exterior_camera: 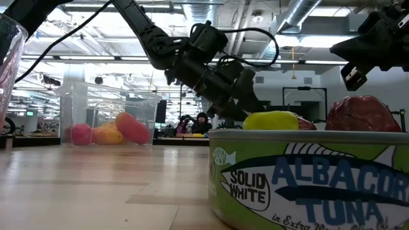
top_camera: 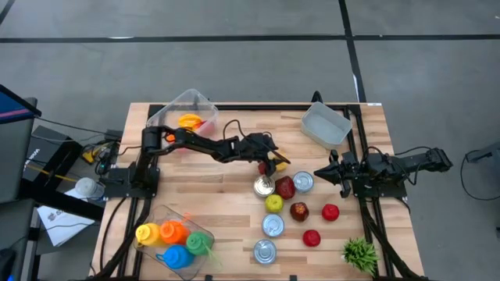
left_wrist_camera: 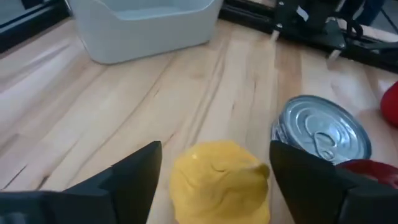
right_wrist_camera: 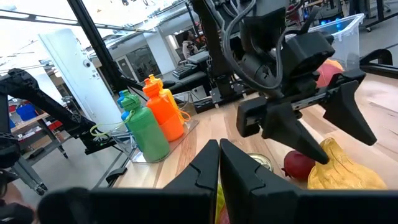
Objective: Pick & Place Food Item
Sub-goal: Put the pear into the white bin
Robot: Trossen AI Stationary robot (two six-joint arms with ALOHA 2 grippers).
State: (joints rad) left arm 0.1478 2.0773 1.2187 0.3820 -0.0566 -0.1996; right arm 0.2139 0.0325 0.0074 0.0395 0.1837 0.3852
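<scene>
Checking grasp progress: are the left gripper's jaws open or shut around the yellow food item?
Open. The left gripper has its jaws spread to either side of the yellow food item, with gaps showing.

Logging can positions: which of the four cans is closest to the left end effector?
The can just below the left end effector, at the cluster's upper left; the others lie farther right or nearer the front edge.
</scene>
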